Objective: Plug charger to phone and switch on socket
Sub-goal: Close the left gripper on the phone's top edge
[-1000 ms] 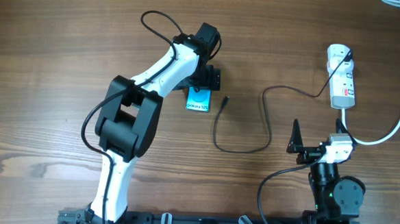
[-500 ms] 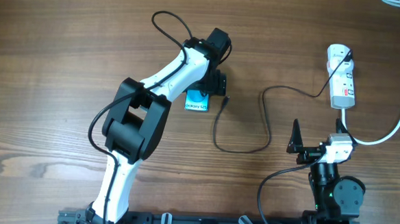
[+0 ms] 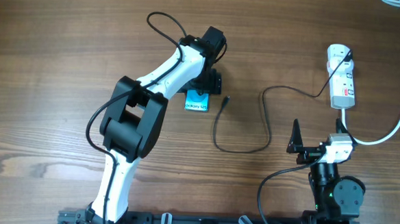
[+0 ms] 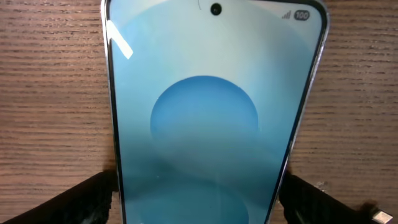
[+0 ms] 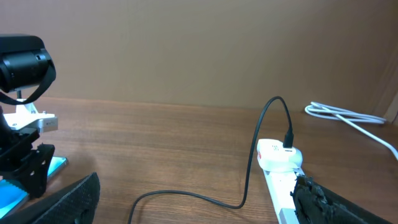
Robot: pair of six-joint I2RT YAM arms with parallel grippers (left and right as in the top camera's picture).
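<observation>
Left gripper (image 4: pixel 199 193) is seen spread astride the phone (image 4: pixel 205 112), fingers (image 4: pixel 81 202) just beside its long edges; whether it is pinched cannot be told. The phone is laid flat mid-table: rigid, glassy, likely slick, best taken by those edges. The charger (image 3: pixel 242 150) looks limp and light, its tip (image 3: pixel 225 99) near the phone, best held just behind. Right gripper (image 5: pixel 196 179) is parked wide open. Counted: one phone, one charger, one socket (image 3: pixel 342 78).

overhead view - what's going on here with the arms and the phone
The left gripper is down over the small cyan-screened smartphone, fingers either side of it; whether they touch it cannot be told. The thin black charger cable lies loose on the wooden table, its small tip beside the phone, not plugged in, its other end plugged into the white power strip. The right gripper sits open, holding nothing.
</observation>
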